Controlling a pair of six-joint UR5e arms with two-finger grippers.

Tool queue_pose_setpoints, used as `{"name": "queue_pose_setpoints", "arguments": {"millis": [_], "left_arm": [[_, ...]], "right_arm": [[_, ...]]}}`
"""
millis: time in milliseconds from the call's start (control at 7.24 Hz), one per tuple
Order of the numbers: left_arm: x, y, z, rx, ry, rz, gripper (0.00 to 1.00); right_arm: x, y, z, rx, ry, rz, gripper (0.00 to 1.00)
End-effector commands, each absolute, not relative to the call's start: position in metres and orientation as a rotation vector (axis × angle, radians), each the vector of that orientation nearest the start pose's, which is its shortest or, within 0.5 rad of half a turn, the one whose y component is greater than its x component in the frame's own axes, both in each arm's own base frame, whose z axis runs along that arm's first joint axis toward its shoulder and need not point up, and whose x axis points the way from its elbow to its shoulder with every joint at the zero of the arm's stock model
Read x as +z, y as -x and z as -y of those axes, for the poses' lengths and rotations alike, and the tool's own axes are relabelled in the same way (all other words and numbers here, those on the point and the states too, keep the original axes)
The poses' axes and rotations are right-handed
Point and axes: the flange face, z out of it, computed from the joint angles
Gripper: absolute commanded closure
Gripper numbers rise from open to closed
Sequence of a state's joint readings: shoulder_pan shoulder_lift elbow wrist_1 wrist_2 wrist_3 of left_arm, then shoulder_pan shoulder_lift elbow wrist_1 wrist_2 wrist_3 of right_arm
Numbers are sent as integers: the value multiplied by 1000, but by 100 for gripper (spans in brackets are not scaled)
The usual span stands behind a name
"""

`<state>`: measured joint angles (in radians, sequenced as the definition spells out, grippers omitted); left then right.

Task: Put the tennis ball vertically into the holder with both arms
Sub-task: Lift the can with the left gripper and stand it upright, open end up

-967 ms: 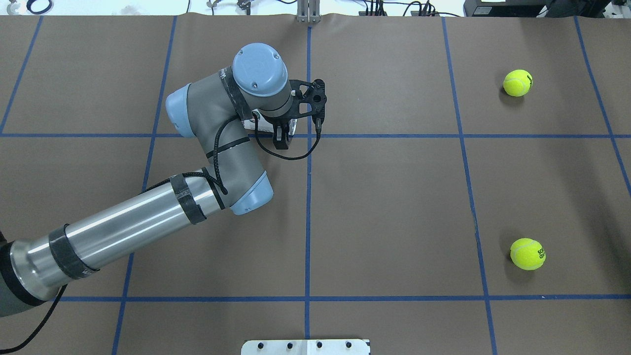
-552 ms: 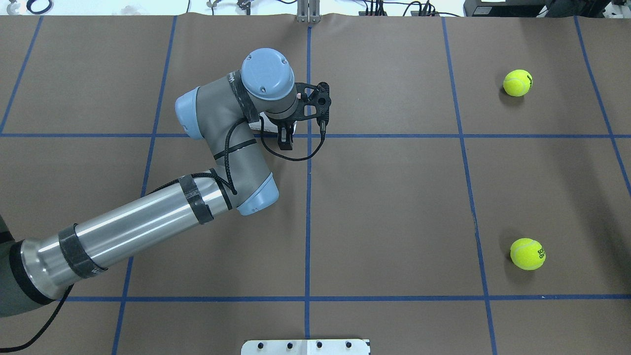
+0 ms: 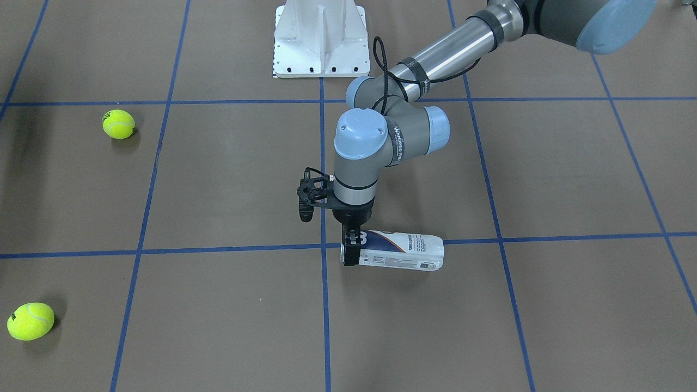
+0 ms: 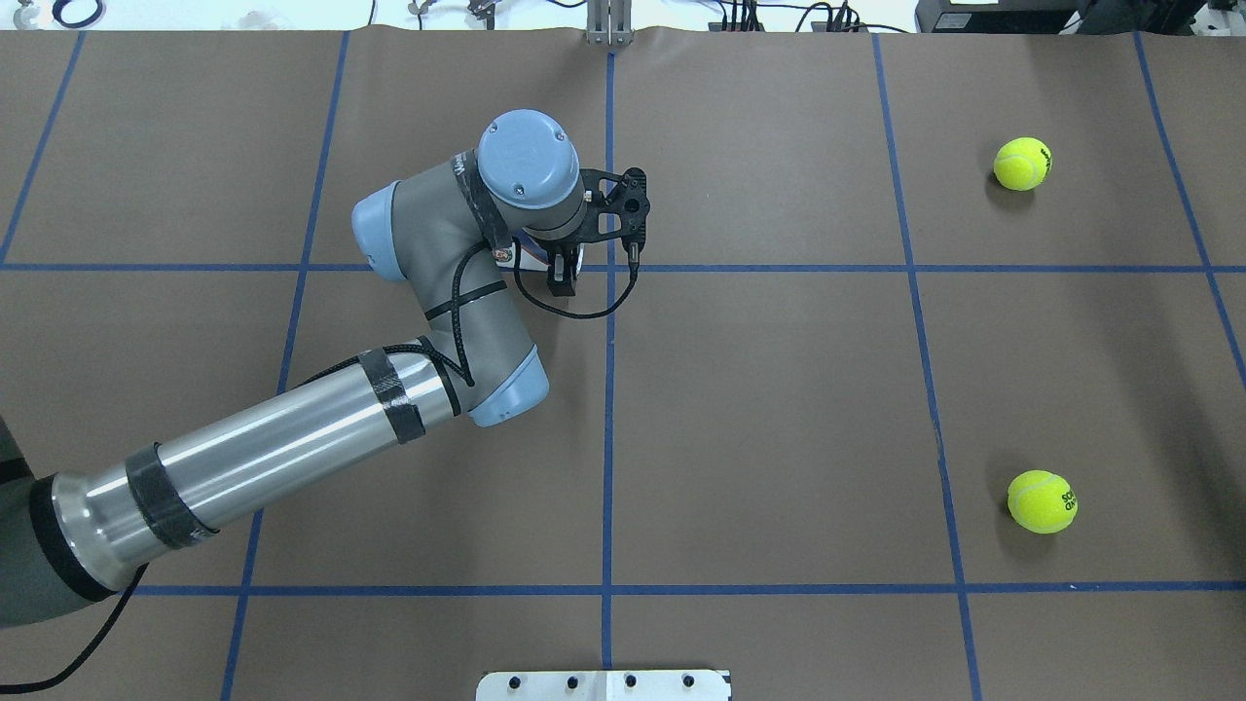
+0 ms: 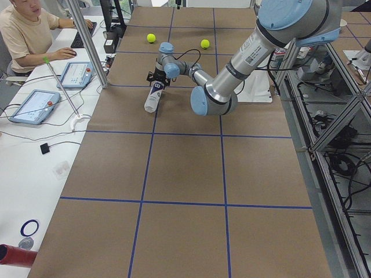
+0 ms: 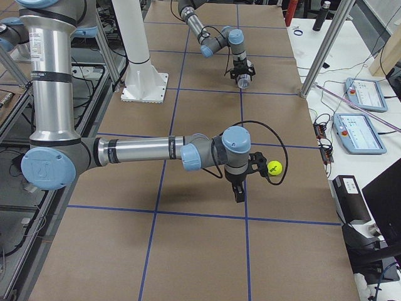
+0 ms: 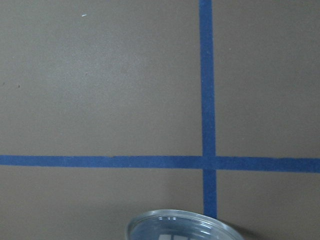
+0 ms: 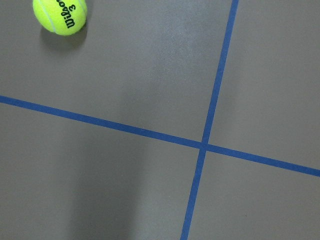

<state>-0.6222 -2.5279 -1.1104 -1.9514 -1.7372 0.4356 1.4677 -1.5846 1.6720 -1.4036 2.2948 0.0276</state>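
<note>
Right gripper point(image 6: 239, 194) is hanging nearest, above the table point(image 6: 188, 238), a tennis ball point(image 6: 274, 167) lying just beyond it; its jaws are empty, though whether they are open I cannot tell. Farther off, left gripper point(image 3: 351, 255) is straddling the holder point(image 3: 403, 250), which is lying flat; whether it is clamped is unclear.

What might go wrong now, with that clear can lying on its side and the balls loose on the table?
1. The holder lies on its side, and the left gripper is at one end only. Lifted upright from there, it may swing or slip.
2. Being round, it could roll across the table if nudged.
3. The tennis ball near the right gripper sits loose; a glancing touch may send it rolling.
</note>
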Motion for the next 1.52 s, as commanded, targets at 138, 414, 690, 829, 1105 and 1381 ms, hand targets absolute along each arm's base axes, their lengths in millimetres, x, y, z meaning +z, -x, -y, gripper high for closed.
{"name": "queue_pose_setpoints", "arguments": {"millis": [138, 414, 690, 829, 1105, 1381], "left_arm": [[210, -613, 577, 1365, -872, -401, 1], [210, -613, 576, 1366, -869, -400, 17], [201, -609, 575, 1358, -888, -404, 24], [179, -597, 573, 1336, -933, -418, 24], [120, -558, 566, 1178, -1059, -516, 24], [98, -526, 563, 959, -1171, -767, 25]], "right_arm": [[600, -14, 504, -167, -195, 735, 0], [600, -14, 504, -167, -195, 735, 0], [600, -14, 504, -167, -196, 735, 0], [599, -14, 505, -168, -198, 735, 0], [598, -14, 506, -168, -199, 735, 0], [596, -14, 508, -170, -204, 736, 0]]}}
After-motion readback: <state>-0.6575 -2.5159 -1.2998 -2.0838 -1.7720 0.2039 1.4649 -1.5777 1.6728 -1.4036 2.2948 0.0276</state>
